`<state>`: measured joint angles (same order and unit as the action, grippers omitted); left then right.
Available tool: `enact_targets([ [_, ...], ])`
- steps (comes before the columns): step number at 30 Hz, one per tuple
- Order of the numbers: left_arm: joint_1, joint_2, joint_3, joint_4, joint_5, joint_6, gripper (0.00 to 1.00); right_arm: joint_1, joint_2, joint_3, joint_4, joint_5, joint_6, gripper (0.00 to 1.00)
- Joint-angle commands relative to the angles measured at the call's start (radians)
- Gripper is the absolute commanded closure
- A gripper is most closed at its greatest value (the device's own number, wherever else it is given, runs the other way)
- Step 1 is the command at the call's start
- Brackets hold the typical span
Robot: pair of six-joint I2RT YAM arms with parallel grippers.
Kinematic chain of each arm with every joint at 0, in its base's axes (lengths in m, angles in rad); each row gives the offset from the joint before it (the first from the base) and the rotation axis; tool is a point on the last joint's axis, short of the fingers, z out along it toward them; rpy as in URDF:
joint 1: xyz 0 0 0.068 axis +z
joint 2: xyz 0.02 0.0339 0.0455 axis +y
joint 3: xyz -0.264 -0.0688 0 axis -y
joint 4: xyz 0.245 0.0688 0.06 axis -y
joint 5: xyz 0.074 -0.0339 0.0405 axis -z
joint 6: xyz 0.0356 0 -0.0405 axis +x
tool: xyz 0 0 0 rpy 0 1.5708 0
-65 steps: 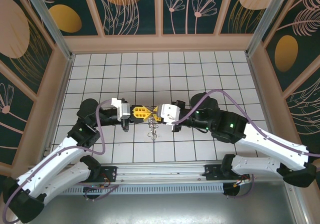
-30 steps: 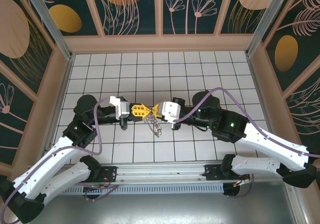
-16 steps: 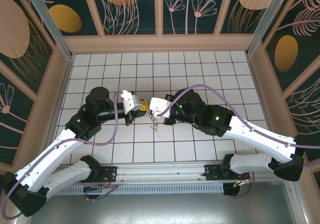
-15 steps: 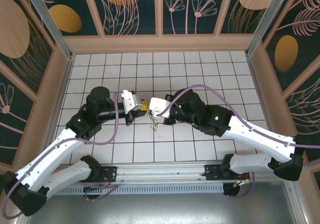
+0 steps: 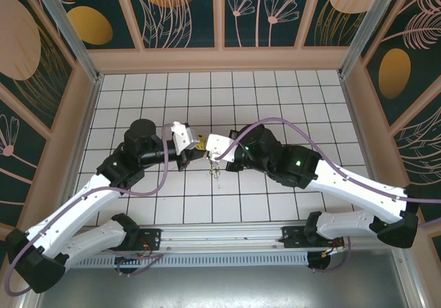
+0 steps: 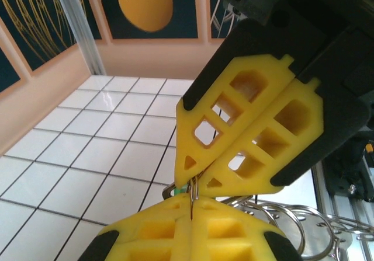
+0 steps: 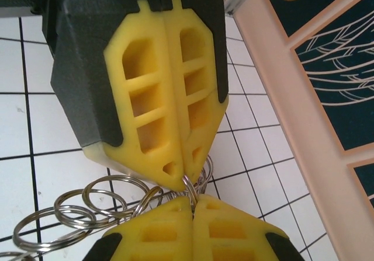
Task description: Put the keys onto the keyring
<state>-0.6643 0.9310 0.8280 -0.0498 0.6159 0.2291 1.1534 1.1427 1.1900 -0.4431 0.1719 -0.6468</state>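
Observation:
Above the middle of the tiled floor, my left gripper [image 5: 198,145] and right gripper [image 5: 209,149] meet tip to tip. Both are shut on the same thin silvery keyring [image 7: 192,188], seen edge-on in the left wrist view as the keyring [image 6: 194,188]. In that view my left gripper [image 6: 191,202] sits below the right gripper's yellow fingers [image 6: 251,138]. In the right wrist view my right gripper [image 7: 193,199] faces the left gripper's fingers [image 7: 166,91]. The keys [image 5: 215,172] dangle below the grip, with a green bit [image 6: 180,190] behind the ring. A chain of linked rings [image 7: 87,209] hangs alongside.
The white tiled floor [image 5: 275,101] is boxed in by tall patterned walls with tan frames [image 5: 220,58] on three sides. A metal rail [image 5: 220,235] with the arm bases runs along the near edge. Purple cables [image 5: 303,132] loop over both arms.
Over the last second both wrists turned and the arms swung inward, keeping the grippers tip to tip. Since half a second ago the left arm shifted slightly right. The bunch still hangs below.

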Motion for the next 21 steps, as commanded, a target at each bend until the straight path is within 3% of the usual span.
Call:
enact_targets([
  [1,-0.008,-0.059,-0.042,0.241,0.060,-0.067,1.00,0.048,-0.067,-0.030,0.105,-0.165,0.017,0.96],
  [8,-0.007,-0.095,-0.064,0.350,0.206,-0.102,1.00,0.037,-0.149,-0.093,0.182,-0.241,0.029,0.87],
  [21,-0.007,-0.137,-0.095,0.449,0.253,-0.166,1.00,0.017,-0.152,-0.103,0.206,-0.250,0.052,0.86],
])
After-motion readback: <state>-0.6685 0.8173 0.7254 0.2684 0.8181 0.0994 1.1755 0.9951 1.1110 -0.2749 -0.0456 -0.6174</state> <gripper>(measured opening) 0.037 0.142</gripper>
